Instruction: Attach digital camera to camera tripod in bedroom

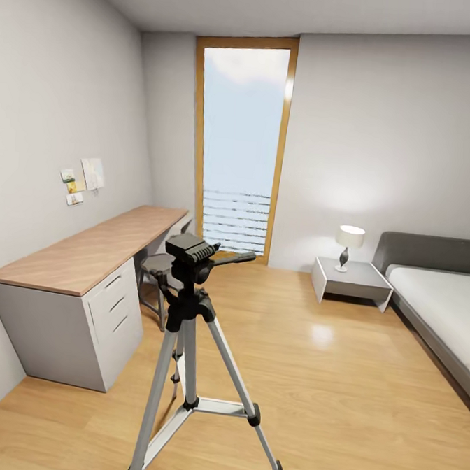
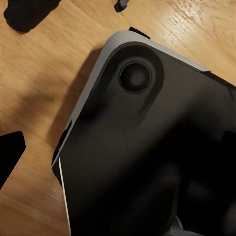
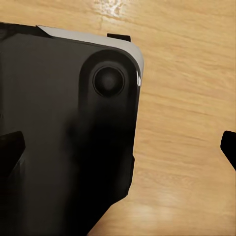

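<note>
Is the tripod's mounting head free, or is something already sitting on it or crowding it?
The camera tripod stands on open wood floor; its black head is bare on top. A stool stands behind it by the desk, apart from the head.

Light wood floor point(image 1: 337, 382) — on it stand the camera tripod point(image 1: 191, 309), counter point(image 1: 86, 253), stool point(image 1: 157, 264), nightstand point(image 1: 354, 280) and bed point(image 1: 440, 305).

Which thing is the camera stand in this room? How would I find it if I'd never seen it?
Start at the tall wood-framed window on the far wall, then look down across the wood floor toward the near end of the long desk. There stands the camera tripod, with three thin silver legs spread wide. Unlike the small round stool behind it, it has a black head on top with a long handle sticking out.
</note>
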Robot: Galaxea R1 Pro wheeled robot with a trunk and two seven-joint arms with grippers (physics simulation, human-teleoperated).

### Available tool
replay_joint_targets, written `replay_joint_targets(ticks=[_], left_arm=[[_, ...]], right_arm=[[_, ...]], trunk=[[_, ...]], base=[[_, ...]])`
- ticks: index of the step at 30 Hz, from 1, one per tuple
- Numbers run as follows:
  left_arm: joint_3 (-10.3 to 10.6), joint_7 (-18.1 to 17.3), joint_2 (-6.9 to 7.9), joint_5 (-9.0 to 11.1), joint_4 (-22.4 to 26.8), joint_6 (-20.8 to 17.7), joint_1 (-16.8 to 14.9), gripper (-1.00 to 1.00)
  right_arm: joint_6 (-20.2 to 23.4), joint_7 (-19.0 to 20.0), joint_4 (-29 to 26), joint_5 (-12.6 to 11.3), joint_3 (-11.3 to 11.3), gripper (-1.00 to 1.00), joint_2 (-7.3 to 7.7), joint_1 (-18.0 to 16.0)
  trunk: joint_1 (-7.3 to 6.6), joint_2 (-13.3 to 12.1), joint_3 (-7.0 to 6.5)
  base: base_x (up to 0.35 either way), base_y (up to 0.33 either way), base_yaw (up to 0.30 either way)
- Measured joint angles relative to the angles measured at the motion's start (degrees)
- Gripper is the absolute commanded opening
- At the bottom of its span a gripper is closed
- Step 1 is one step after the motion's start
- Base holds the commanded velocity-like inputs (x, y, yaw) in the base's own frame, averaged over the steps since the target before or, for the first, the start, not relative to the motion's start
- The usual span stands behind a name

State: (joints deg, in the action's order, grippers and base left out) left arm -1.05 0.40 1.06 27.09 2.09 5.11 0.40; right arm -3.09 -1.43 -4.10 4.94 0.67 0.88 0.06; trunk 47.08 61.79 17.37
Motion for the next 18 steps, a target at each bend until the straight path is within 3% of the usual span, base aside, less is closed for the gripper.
replay_joint_targets(ticks=[18], left_arm=[[0.0, 0.0, 0.0, 0.0, -0.02, 0.04, 0.01, 1.0]], right_arm=[[0.0, 0.0, 0.0, 0.12, 0.0, 1.0, 0.0, 0.01]], trunk=[[0.0, 0.0, 0.0]], base=[[0.0, 0.0, 0.0]])
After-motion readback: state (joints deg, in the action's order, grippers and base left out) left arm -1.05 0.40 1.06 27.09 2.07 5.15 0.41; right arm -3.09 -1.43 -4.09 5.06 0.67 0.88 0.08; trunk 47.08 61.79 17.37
